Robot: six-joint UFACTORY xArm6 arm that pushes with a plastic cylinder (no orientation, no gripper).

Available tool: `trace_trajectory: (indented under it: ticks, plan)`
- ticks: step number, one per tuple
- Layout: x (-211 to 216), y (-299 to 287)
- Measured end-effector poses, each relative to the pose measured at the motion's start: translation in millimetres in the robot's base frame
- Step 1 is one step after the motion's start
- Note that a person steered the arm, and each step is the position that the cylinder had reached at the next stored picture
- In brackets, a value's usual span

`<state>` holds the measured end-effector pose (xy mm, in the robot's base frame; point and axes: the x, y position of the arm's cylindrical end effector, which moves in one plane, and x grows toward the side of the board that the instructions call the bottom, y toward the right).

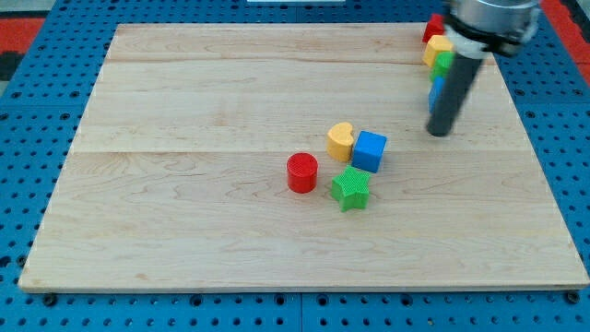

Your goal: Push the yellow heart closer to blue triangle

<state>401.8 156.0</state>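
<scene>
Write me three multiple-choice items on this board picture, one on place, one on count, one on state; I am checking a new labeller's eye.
1. Where does my tip stand relative to the yellow heart?
A. toward the view's right, apart from it
B. toward the view's left of it
C. pressed against it

2. How many blocks form the central cluster?
A. two
B. four
C. six

3. How do the yellow heart and the blue cube stand?
A. far apart
B. stacked
C. side by side, touching or nearly so

Answers:
1 A: bare board lies between the tip and the heart.
2 B: the heart, the blue cube, the red cylinder and the green star.
3 C: no clear gap shows between them.
</scene>
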Motion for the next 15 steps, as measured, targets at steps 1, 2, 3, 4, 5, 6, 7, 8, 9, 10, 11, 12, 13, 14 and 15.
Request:
trace_trajectory:
  ticks: [1, 2, 3, 4, 5, 6, 7, 8, 9, 10, 11, 12, 13, 14, 15]
  plan:
    - [-27, -60]
    - [-38, -118]
    - [-35, -159]
    - [-9, -160]
    - [20, -160]
    - [37, -160]
    - [42, -158]
    - [42, -155]
    - [42, -133]
    - [39, -113]
    - [30, -104]
    - [24, -94]
    - [22, -76]
    - [14, -67]
    - [4, -68]
